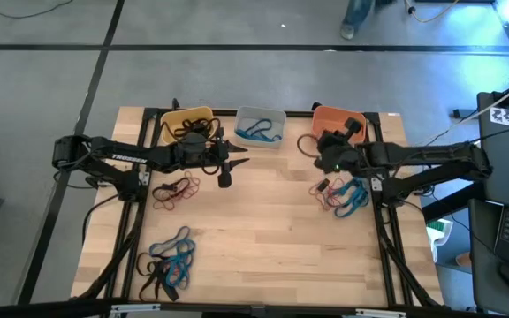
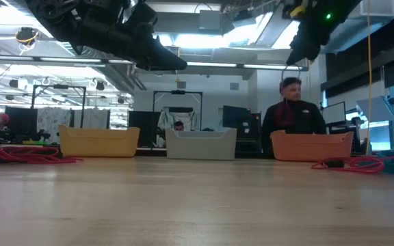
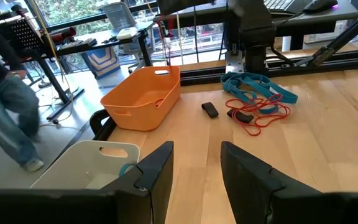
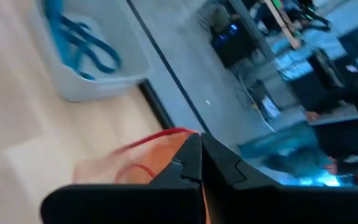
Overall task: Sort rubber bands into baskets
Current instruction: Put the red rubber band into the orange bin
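**Both arms up over the far row of baskets**

Nearest you on the wooden surface point(image 1: 263, 238), a loose heap of blue and black rubber bands point(image 1: 168, 262) lies at the front left corner. Farther in, you have a tangle of red-orange bands point(image 1: 176, 190) on the left side, and on the right a mixed pile of blue and red-orange bands point(image 1: 343, 194) with a small black piece beside it (the left wrist view shows this pile well).

Your left end effector point(image 1: 233, 164) hangs above the surface just in front of the yellow basket point(image 1: 186, 122) and the pale grey basket point(image 1: 261, 125). Its fingers point(image 3: 160, 171) stand apart with a clear gap between them, and nothing sits in that gap.

Your right end effector point(image 1: 329, 145) is raised over the near edge of the orange basket point(image 1: 337, 120). Its fingers point(image 4: 188, 163) are pressed together; a red-orange band point(image 4: 160, 138) runs right at their tips over the basket, but you cannot tell whether it is pinched.

Along the far edge the three baskets stand in a row: yellow on the left holding black bands, grey in the middle holding blue bands point(image 1: 259, 132), orange on the right.

Beyond the surface, a person point(image 2: 293, 113) in dark clothing is behind the orange basket.
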